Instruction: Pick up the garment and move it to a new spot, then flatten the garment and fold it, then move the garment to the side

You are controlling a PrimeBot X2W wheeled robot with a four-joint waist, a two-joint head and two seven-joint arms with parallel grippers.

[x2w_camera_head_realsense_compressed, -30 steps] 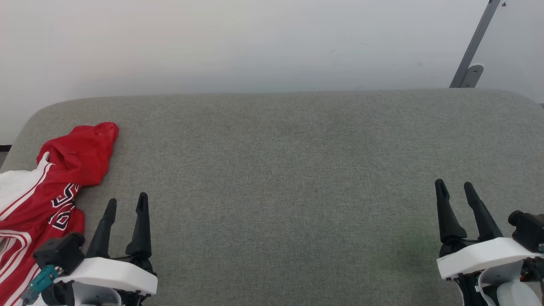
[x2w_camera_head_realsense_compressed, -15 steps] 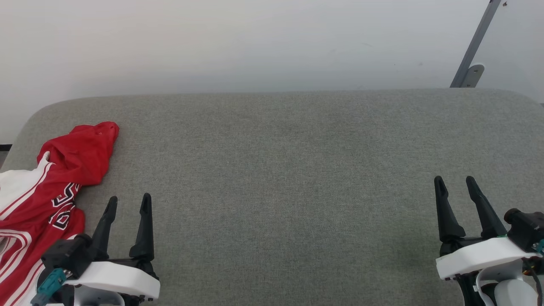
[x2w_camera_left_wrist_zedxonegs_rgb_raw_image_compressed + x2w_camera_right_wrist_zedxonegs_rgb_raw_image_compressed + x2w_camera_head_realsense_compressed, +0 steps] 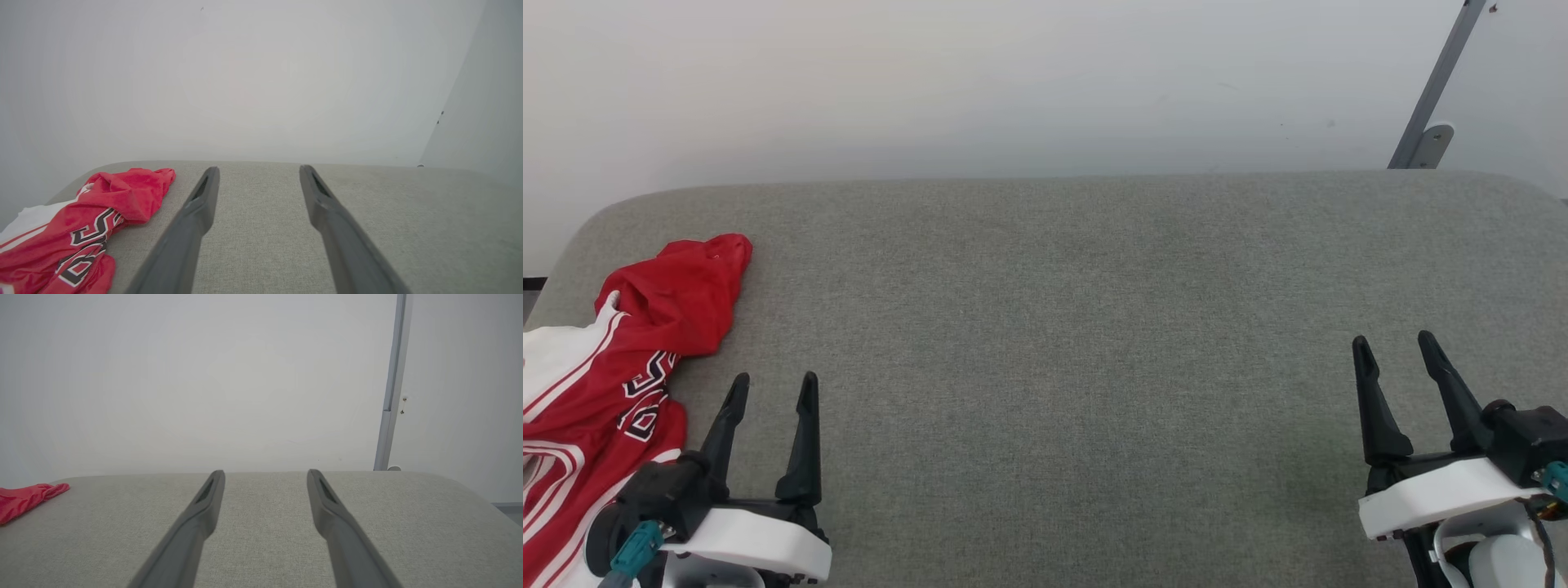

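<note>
Head view: we observe left hand (image 3: 774, 379) and right hand (image 3: 1392, 338) both spread over the grey counter (image 3: 1054, 327); the crumpled red jersey (image 3: 621, 327) lies just beside the left hand.

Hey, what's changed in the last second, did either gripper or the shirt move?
Only small moves. The left gripper drew back slightly toward the head view's bottom edge; the right gripper crept a little forward. Nothing was grasped or released: both stay open and empty. The shirt lies crumpled at the table's left end as before.
</note>
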